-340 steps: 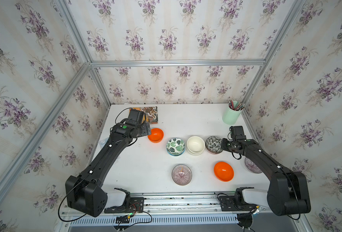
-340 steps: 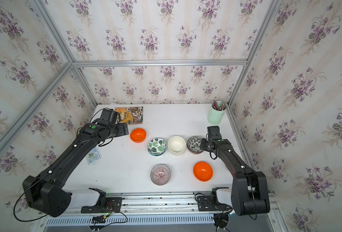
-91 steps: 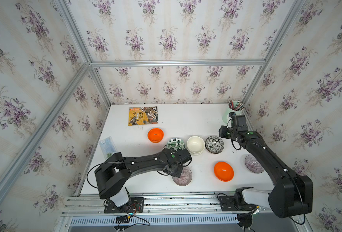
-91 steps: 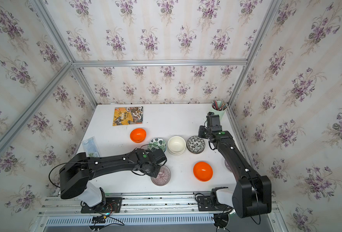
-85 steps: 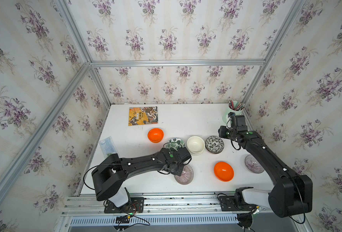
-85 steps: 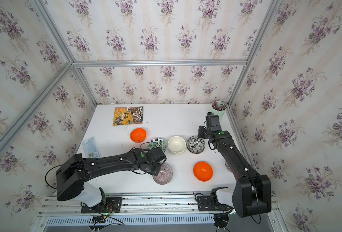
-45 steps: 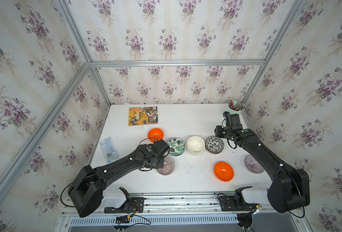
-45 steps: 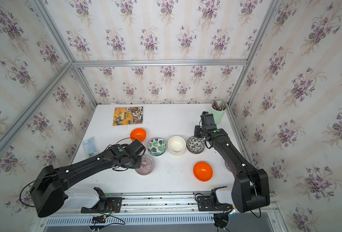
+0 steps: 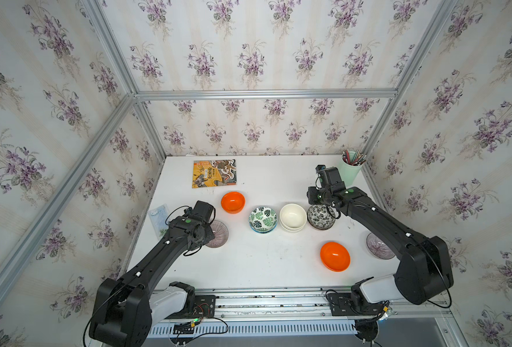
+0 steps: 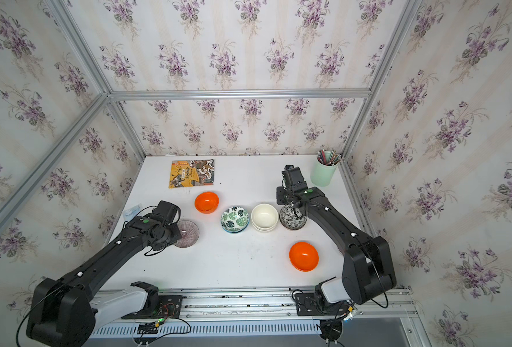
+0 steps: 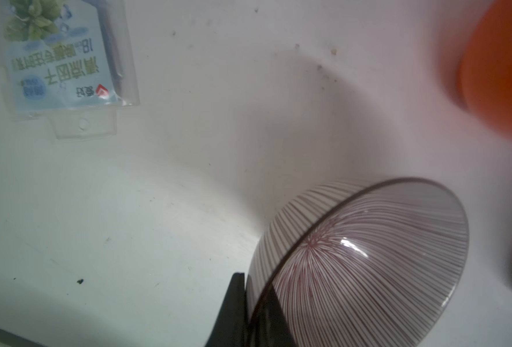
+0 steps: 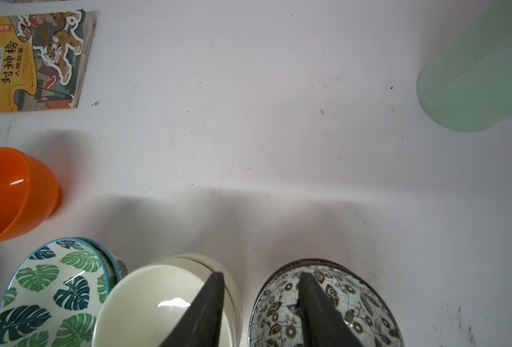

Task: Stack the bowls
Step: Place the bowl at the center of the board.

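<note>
**Striped bowl moved to the left side; its pair is still split**

Counter (image 9: 263,270): bowls sit in a loose row across the middle, with two strays nearer the front.

Left arm: a second ago it reached across to the front centre. It has now swung back to its own side, taking a striped bowl (image 9: 220,232) with it.

Right arm: it has drawn back a little toward the far edge over the last few seconds.

Row, left to right:
- Orange bowl (image 9: 233,202), single.
- Leaf bowls (image 9: 263,218), nested, two rims showing.
- Cream bowls (image 9: 292,216), nested.
- Floral bowl (image 9: 320,216); I cannot tell whether it is doubled.

Strays:
- A second orange bowl (image 9: 335,256) sits front right.
- A second striped bowl (image 9: 376,248) is at the far right, partly under the right arm.

The carried striped bowl (image 11: 362,261) is tilted. From its shadow it looks clear of the counter. It is just beside the far orange bowl.

Left claw (image 11: 256,288): clenched on that bowl's rim, one finger inside and one outside.

Right claw (image 12: 260,274): released. Its jaws stand apart above the cream and floral bowls and pinch nothing.

Assessment: the striped bowl is now well apart from its match, so this move has not advanced that pair. It may be a set-down that clears the front, but I cannot confirm this. The orange and striped pairs remain to be stacked.
</note>
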Tool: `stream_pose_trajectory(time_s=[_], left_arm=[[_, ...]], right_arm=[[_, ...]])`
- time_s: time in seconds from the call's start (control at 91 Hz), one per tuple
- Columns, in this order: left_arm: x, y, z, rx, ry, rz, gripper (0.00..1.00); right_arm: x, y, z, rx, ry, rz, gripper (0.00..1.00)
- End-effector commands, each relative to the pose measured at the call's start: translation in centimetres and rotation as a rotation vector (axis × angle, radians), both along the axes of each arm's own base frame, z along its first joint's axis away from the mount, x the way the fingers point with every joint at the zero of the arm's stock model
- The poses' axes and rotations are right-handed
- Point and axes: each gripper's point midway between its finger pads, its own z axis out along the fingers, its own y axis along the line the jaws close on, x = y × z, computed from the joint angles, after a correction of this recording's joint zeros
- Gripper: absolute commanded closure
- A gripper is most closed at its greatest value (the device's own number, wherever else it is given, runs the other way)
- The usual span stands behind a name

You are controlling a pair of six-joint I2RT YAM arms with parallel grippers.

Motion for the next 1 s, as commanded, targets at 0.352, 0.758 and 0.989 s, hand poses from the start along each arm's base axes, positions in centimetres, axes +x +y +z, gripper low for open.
stream_pose_trajectory(time_s=[0.352, 0.758, 0.989], left_arm=[[4.2, -1.3, -1.2, -0.14, -0.005, 0.004, 1.0], [4.4, 0.4, -2.4, -0.115, 0.014, 0.061, 0.99], [4.5, 0.5, -1.8, -0.114, -0.005, 0.048, 0.88]], right_arm=[[-0.1, 2.0, 0.1, -0.03, -0.019, 0.036, 0.54], [-0.6, 2.0, 0.3, -0.017, -0.024, 0.042, 0.53], [-0.7, 1.7, 0.3, -0.022, -0.025, 0.034, 0.53]])
